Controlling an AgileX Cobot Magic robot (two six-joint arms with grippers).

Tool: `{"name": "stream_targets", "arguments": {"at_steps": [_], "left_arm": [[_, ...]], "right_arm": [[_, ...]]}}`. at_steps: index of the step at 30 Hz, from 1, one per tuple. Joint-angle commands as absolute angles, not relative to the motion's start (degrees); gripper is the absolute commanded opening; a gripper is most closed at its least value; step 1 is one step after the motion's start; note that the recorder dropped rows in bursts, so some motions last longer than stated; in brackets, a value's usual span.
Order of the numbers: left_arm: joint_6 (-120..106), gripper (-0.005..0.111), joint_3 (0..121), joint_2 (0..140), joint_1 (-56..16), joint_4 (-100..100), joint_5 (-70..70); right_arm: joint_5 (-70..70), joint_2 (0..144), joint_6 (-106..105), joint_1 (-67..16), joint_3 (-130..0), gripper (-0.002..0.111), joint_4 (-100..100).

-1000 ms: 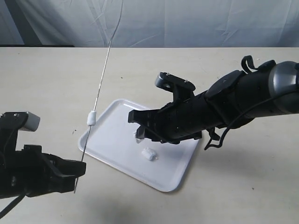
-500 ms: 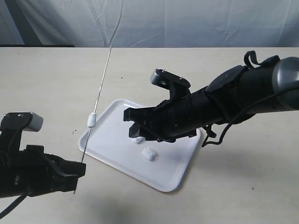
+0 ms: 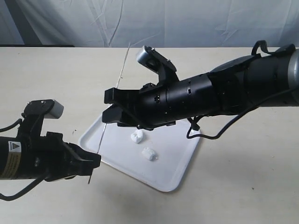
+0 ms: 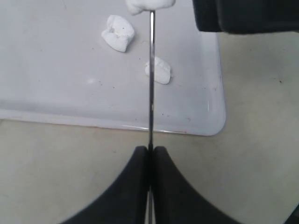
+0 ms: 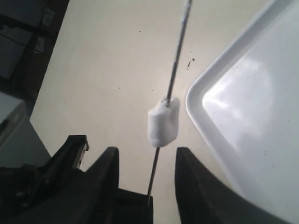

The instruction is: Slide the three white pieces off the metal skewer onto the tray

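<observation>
My left gripper (image 3: pixel 93 161) is shut on the lower end of the metal skewer (image 3: pixel 119 77), which slants up over the tray's (image 3: pixel 173 163) left edge. In the left wrist view the jaws (image 4: pixel 150 150) pinch the skewer (image 4: pixel 151 84). One white piece (image 5: pixel 163 122) is still threaded on the skewer (image 5: pixel 175 60). My right gripper (image 5: pixel 147 161) is open, one finger on each side of the rod just below that piece; in the exterior view the right gripper (image 3: pixel 106 106) hides it. Two white pieces (image 3: pixel 137 136) (image 3: pixel 149 154) lie loose on the tray (image 4: pixel 56 84).
A beige table (image 3: pixel 243 186) carries the tray, with a wrinkled white cloth (image 3: pixel 187 23) behind it. My right arm (image 3: pixel 219 98) stretches across the tray from the right. The left gripper's black body (image 5: pixel 42 191) lies close under the right fingers.
My right gripper has swung left across the tray and now straddles the skewer, hiding the threaded piece. The left gripper has shifted right, bringing the skewer over the tray's left edge.
</observation>
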State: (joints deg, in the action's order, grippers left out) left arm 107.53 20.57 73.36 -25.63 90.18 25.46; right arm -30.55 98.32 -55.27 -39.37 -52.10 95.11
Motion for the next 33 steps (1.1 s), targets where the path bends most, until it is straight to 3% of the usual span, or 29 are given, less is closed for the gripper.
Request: {"name": "stream_targets", "arguments": {"at_steps": [1,33], "left_arm": [[107.3,0.0,20.8,73.6,-25.9,90.0,27.3],[103.9,0.0,20.8,73.7,-25.9,86.3,29.5]], "right_arm": [[-26.7,97.8,-55.9,-39.4,-52.3,0.038,95.8],[-23.6,97.8,-55.9,-39.4,-52.3,0.038,97.9]]}}
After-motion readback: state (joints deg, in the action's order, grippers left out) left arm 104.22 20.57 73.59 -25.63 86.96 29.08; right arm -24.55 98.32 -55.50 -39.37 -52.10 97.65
